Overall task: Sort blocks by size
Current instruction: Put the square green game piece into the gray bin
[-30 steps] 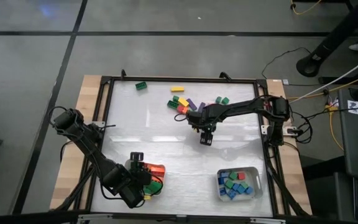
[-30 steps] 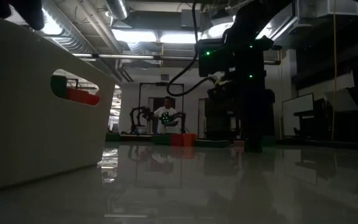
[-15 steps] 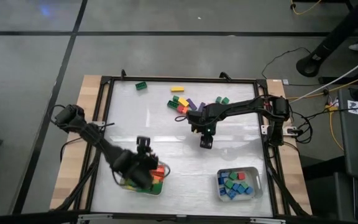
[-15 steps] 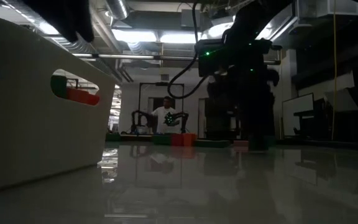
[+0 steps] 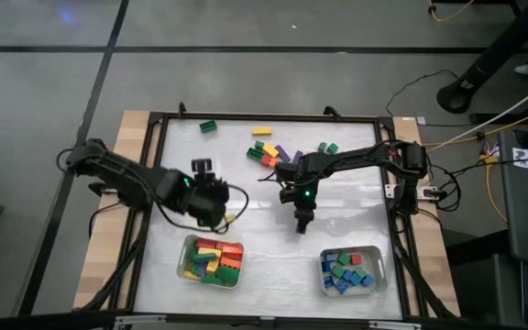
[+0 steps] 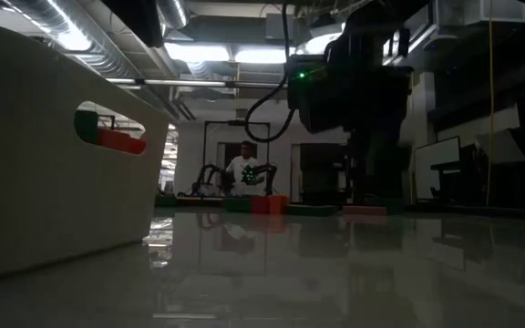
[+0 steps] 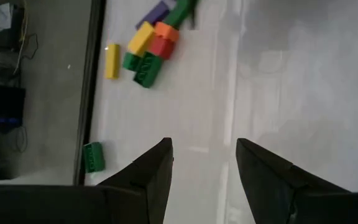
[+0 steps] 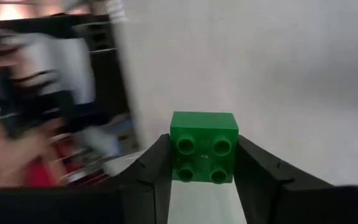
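White tabletop (image 5: 246,183) carries two pale trays, the left tray (image 5: 212,261) and right tray (image 5: 351,272), both holding blocks. Loose blocks (image 5: 269,151) lie near the far edge. Over mid-table, the right gripper (image 8: 202,165) pinches a green square block (image 8: 204,146). The left gripper (image 7: 204,163) hovers with fingers spread, empty.

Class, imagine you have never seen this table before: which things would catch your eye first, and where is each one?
Most striking is the right gripper near the table's middle, shut on a small green square block. Next come two pale trays at the near edge: the left tray with red, yellow and green blocks, the right tray with mostly blue and green ones. A loose heap of blocks lies near the far edge, and the left gripper hovers open, empty.
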Robot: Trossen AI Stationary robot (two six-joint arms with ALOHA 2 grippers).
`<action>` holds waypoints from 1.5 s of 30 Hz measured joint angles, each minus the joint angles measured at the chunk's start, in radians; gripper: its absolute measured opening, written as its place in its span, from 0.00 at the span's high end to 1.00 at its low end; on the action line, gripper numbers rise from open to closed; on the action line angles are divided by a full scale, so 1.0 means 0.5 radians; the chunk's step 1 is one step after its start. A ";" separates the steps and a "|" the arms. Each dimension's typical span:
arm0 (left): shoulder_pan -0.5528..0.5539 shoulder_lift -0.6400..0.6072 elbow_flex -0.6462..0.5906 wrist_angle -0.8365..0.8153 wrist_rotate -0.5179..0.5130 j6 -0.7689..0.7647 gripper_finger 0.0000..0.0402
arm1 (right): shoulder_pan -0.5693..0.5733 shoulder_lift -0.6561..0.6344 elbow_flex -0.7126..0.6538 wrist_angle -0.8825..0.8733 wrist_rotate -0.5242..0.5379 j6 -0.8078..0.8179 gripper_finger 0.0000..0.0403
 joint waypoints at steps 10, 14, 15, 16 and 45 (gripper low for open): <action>0.399 -0.083 0.000 -0.011 0.005 0.215 0.59 | 0.118 0.000 0.195 -0.113 -0.514 0.127 0.65; 0.524 -0.083 0.000 0.026 0.063 0.299 0.59 | 0.233 0.000 0.329 -0.388 -0.468 0.090 0.65; 0.548 -0.083 0.000 0.039 0.083 0.323 0.59 | 0.270 -0.007 0.358 -0.489 -0.419 0.061 0.65; 0.574 -0.082 0.001 0.060 0.098 0.350 0.59 | 0.312 -0.013 0.383 -0.577 -0.350 0.045 0.65; 1.491 -0.081 0.001 0.426 0.432 0.775 0.59 | 1.541 -0.068 0.430 -1.120 1.199 0.943 0.34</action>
